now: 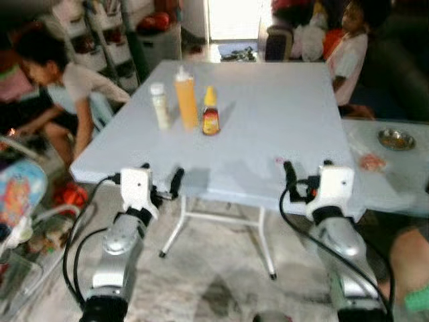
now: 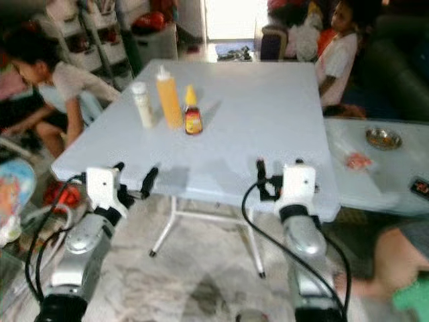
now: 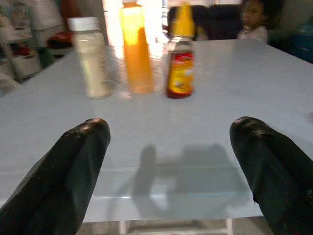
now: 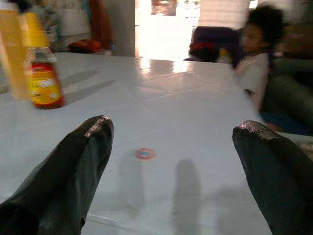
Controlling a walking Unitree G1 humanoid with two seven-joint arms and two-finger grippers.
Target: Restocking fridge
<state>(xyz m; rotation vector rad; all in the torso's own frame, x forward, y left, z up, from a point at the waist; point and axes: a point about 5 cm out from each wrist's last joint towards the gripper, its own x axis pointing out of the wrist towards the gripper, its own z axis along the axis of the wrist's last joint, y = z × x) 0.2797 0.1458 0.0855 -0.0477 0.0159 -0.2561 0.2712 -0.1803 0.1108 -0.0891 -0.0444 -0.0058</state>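
Three bottles stand together on the far left part of a pale blue table point(image 1: 281, 114): a white-capped bottle point(image 1: 159, 106), a tall orange squeeze bottle point(image 1: 186, 98) and a small sauce bottle with a yellow cap point(image 1: 210, 113). My left gripper point(image 1: 161, 173) is at the table's near edge, open and holding nothing, with the bottles straight ahead of it point(image 3: 171, 129). The right gripper point(image 1: 308, 168) is also open and holding nothing at the near edge, further right. In the right wrist view the sauce bottle point(image 4: 44, 78) is off to one side.
A small red disc point(image 4: 144, 153) lies on the table ahead of the right gripper. One person point(image 1: 60, 80) bends down at the left and a child point(image 1: 348, 54) sits at the far right corner. A second table at the right carries a metal bowl point(image 1: 395, 139). A person's leg point(image 1: 409, 255) is at lower right.
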